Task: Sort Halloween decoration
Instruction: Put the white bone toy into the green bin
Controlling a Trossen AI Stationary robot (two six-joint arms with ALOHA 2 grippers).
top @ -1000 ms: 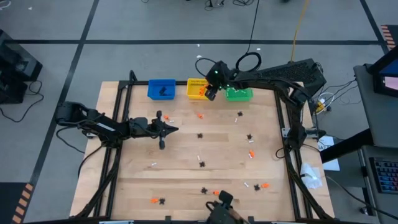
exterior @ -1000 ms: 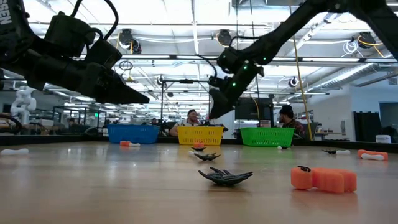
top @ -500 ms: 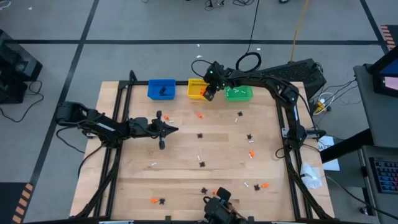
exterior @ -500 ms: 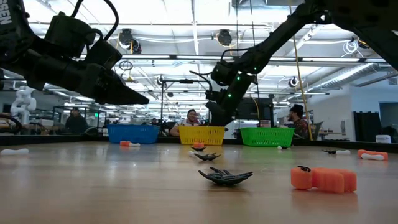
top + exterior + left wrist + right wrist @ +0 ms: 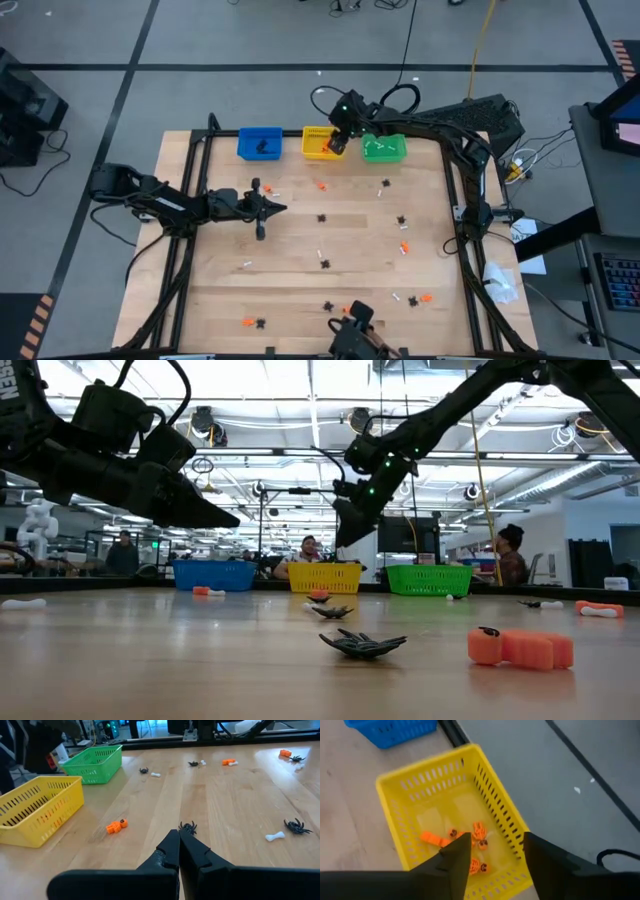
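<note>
The Halloween decoration lies scattered over the wooden table: black spidery pieces, orange pieces and white pieces. Several orange ones lie on the floor of the yellow bin. My right gripper hangs open above that bin, slanting down, with nothing between its fingers. My left gripper is shut and empty, held above the table's left half, with a black spider on the wood just beyond its tips.
A blue bin stands left of the yellow one and a green bin right of it, all along the far edge. A black frame runs along the table's sides. People move in the room behind.
My right gripper has dipped a little toward the yellow bin and risen again, staying over it.
</note>
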